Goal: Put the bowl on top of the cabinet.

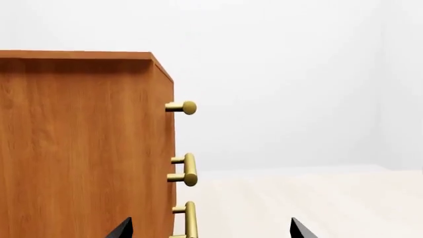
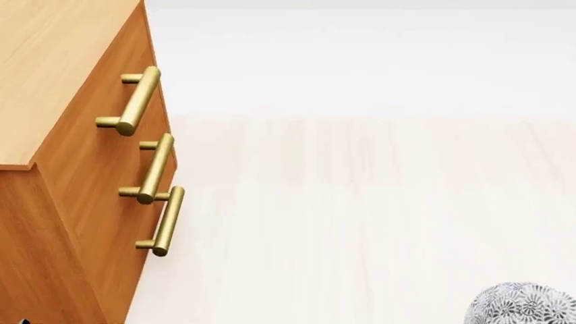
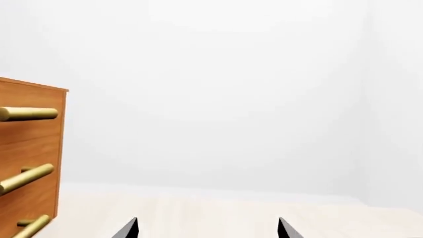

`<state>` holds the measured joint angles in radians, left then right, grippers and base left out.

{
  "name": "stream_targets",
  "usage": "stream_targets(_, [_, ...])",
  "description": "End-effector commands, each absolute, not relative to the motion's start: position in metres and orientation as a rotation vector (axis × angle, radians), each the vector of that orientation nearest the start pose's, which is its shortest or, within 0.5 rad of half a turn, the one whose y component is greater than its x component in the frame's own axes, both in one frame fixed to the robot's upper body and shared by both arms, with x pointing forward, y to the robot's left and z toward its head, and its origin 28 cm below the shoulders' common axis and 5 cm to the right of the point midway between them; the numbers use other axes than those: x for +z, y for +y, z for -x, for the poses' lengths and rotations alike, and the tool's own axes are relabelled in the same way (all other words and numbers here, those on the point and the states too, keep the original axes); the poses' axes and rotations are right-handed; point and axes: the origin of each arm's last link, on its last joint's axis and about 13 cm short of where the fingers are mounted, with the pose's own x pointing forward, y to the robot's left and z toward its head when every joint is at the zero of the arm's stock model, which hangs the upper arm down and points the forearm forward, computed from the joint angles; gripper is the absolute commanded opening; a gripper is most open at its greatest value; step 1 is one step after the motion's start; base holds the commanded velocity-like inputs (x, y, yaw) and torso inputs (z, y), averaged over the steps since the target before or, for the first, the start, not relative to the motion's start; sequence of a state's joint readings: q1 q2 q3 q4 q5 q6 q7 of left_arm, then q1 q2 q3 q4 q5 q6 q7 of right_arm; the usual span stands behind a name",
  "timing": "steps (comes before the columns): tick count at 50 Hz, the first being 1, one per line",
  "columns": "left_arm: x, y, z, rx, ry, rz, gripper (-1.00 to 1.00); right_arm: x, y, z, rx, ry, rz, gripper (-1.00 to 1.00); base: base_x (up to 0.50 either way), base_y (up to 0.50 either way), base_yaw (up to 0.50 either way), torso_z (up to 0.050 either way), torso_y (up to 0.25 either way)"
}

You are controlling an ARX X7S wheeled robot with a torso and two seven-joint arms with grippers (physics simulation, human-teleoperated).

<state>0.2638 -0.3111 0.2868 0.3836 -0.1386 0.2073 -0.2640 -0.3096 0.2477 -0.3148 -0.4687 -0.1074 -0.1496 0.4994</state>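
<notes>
The bowl [image 2: 524, 305], white with a dense grey-black floral pattern, sits on the pale floor at the head view's lower right corner, partly cut off by the frame. The cabinet [image 2: 67, 175] is orange-brown wood with a lighter top and three brass bar handles [image 2: 135, 101]; it fills the head view's left side. Only a tiny dark tip of the left gripper shows in the head view, at the bottom left edge. My left gripper [image 1: 211, 230] is open with nothing between its tips, close to the cabinet [image 1: 79, 148] side and its handles. Also open and empty, my right gripper [image 3: 207, 229] points over the floor with the cabinet [image 3: 29, 158] off to one side.
Pale wooden floor [image 2: 360, 216] stretches from the cabinet front to the bowl. A plain white wall [image 3: 218, 99] stands behind.
</notes>
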Motion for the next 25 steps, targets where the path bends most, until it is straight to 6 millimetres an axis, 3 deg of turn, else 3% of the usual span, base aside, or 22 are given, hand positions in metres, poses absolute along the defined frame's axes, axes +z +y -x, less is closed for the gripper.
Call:
stream_targets(1, [0.053, 0.201, -0.143, -0.116, -0.256, 0.007, 1.0, 0.062, -0.076, -0.132, -0.136, -0.324, 0.108, 1.0, 0.0, 0.0, 0.0, 0.0, 0.0])
stream_targets(14, [0.053, 0.201, -0.144, -0.114, -0.252, 0.007, 1.0, 0.063, -0.077, -0.134, -0.19, -0.306, 0.119, 1.0, 0.0, 0.0, 0.0, 0.0, 0.0])
stream_targets(17, [0.052, 0.202, -0.147, -0.111, -0.245, 0.007, 1.0, 0.071, -0.082, -0.131, -0.276, -0.318, 0.046, 1.0, 0.0, 0.0, 0.0, 0.0, 0.0])
stream_targets(19, [0.051, 0.201, -0.148, -0.111, -0.242, 0.005, 1.0, 0.078, -0.086, -0.133, -0.48, -0.269, -0.055, 1.0, 0.0, 0.0, 0.0, 0.0, 0.0])
stream_targets(25, [0.05, 0.201, -0.15, -0.109, -0.235, 0.003, 1.0, 0.088, -0.095, -0.128, -0.558, -0.286, -0.148, 1.0, 0.0, 0.0, 0.0, 0.0, 0.0])
